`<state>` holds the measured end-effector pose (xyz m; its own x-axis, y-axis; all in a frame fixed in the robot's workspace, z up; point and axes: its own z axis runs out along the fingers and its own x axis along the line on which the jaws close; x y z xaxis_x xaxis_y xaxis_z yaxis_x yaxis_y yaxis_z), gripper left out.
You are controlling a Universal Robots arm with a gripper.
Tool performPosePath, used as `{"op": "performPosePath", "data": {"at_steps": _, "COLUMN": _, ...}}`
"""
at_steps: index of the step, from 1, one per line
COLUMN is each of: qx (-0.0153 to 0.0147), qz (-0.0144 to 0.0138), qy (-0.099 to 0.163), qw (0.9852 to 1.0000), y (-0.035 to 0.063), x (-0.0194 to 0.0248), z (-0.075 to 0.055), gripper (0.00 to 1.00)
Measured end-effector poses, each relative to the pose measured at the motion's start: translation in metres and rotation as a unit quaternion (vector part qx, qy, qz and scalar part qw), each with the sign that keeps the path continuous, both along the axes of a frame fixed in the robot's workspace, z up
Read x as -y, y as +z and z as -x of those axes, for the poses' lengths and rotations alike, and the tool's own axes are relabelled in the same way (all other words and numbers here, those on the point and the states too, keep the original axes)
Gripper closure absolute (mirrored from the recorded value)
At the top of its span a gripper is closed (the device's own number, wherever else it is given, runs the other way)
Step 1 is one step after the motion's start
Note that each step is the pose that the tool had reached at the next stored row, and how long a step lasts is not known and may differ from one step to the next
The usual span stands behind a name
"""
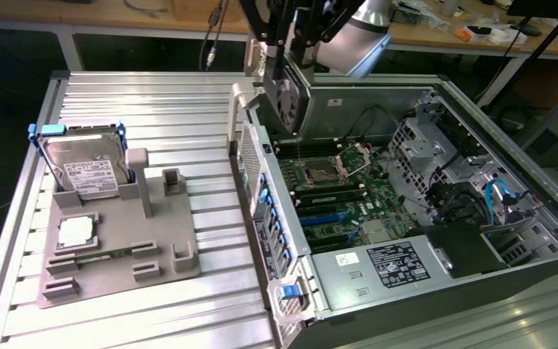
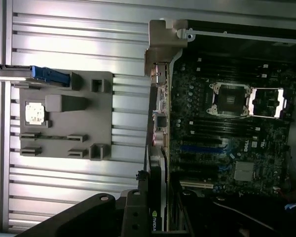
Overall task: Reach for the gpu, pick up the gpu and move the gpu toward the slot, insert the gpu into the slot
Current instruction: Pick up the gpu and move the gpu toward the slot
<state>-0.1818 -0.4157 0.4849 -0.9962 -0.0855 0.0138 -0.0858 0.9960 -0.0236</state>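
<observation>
The gpu [image 1: 287, 105] hangs upright with its round black fan facing the exterior view's left and its silvery bracket [image 1: 243, 94] on that same side. My gripper [image 1: 290, 62] is shut on its upper edge and holds it above the rear of the open computer case [image 1: 511, 156]. In the wrist view the gpu [image 2: 156, 215] is seen edge-on between my fingers [image 2: 133, 207]. The motherboard's expansion slots [image 1: 325, 218], some blue, lie below and nearer the camera; the blue slots [image 2: 202, 148] appear beside the card.
A grey fixture [image 1: 153, 247] on the slatted aluminium table [image 1: 163, 102] holds a hard drive [image 1: 85, 171] in a blue frame and a square processor chip [image 1: 75, 229]. Inside the case are the open processor socket [image 1: 322, 171], a drive cage [image 1: 424, 145] and the power supply [image 1: 386, 265].
</observation>
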Motion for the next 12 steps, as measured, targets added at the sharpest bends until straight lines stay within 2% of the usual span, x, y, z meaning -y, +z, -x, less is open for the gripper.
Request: {"op": "performPosePath", "data": {"at_steps": 12, "qx": 0.0000, "qz": 0.0000, "qy": 0.000, "qw": 1.0000, "y": -0.0013, "x": 0.0000, "z": -0.036, "gripper": 0.73}}
